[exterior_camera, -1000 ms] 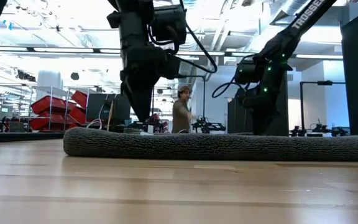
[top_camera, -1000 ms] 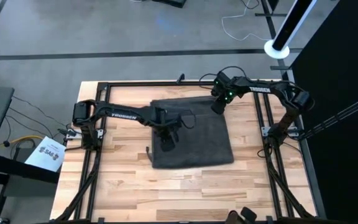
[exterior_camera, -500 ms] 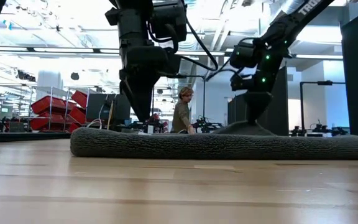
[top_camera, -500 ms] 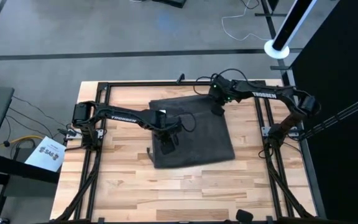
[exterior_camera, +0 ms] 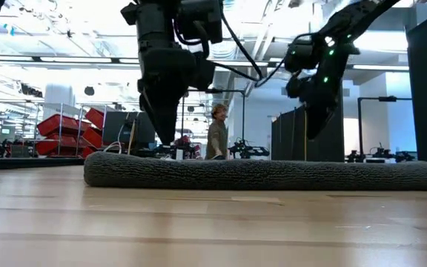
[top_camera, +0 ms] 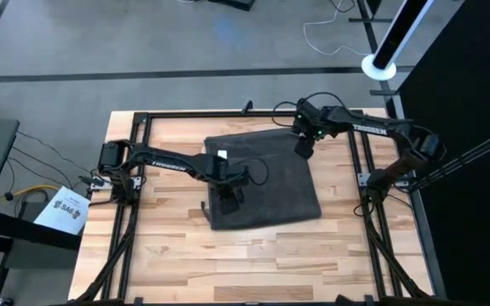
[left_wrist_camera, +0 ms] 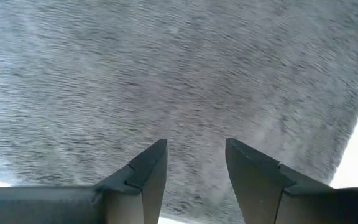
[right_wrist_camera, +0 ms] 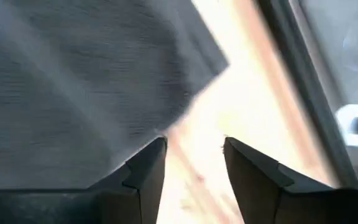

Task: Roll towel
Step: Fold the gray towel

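Observation:
The dark grey towel (top_camera: 270, 191) lies spread flat on the wooden table; in the low view it is a long low strip (exterior_camera: 273, 174). My left gripper (top_camera: 228, 202) points down, open, close above the towel's near left part, with the cloth (left_wrist_camera: 166, 62) filling its wrist view. Whether its fingertips (exterior_camera: 165, 144) touch the cloth does not show. My right gripper (top_camera: 303, 147) hangs open above the towel's far right edge, clear of it (exterior_camera: 313, 133). In its wrist view the towel's corner (right_wrist_camera: 219, 59) and bare wood show past the gripper (right_wrist_camera: 194, 146).
A black metal frame (top_camera: 143, 119) runs along the table's far, left and right sides, and the arm bases stand on it. Bare wood (top_camera: 253, 263) lies between the towel and the near edge. A person (exterior_camera: 216, 133) stands in the room beyond the table.
My right gripper pulled the towel's far right part up into a small peak, then let go and rose nearly straight up. The peak has fallen flat again. The towel's left end slid slightly to the right. My left gripper drifted a little toward the near edge.

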Tool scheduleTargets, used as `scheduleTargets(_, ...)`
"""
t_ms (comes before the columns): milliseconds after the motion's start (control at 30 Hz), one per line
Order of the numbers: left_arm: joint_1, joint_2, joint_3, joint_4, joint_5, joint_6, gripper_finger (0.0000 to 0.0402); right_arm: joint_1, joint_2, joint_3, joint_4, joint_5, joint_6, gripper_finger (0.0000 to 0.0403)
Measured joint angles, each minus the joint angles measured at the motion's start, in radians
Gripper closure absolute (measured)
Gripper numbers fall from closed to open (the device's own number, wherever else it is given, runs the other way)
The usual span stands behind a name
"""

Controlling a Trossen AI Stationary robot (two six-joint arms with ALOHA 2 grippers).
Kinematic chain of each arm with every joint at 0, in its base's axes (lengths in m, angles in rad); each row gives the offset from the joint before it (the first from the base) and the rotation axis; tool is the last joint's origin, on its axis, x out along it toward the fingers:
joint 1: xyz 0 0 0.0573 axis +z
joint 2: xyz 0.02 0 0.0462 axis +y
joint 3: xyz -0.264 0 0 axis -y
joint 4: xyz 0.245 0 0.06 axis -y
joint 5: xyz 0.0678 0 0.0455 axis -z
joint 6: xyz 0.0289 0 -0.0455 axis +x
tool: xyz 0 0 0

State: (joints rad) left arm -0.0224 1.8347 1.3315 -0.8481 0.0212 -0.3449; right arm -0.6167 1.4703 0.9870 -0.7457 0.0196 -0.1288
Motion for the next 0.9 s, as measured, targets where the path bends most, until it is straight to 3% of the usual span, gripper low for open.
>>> scheduleTargets(100,-0.036,0.0,-0.009,0.013,0.008,0.004,0.0254,0.018,-0.019,-0.053,-0.023,-0.184,0.057,0.0259)
scheduleTargets(233,-0.07,0.001,-0.091,0.049,0.015,0.003,0.0254,0.105,-0.027,-0.186,0.078,-0.207,0.1,0.0288)
scheduleTargets(433,-0.087,-0.008,-0.267,0.15,0.077,-0.038,0.0254,0.263,-0.029,-0.368,0.283,-0.2,0.307,0.0328)
scheduleTargets(667,-0.125,-0.031,-0.279,0.09,0.136,-0.042,0.0254,0.445,-0.073,-0.349,0.235,-0.2,0.436,0.0357)
scheduleTargets(800,-0.131,-0.079,-0.266,0.07,0.14,-0.05,0.0254,0.458,-0.148,-0.306,0.249,-0.09,0.469,0.0363)
scheduleTargets(900,-0.129,-0.11,-0.259,0.09,0.14,-0.06,0.0254,0.389,-0.199,-0.282,0.245,-0.01,0.466,0.0362)
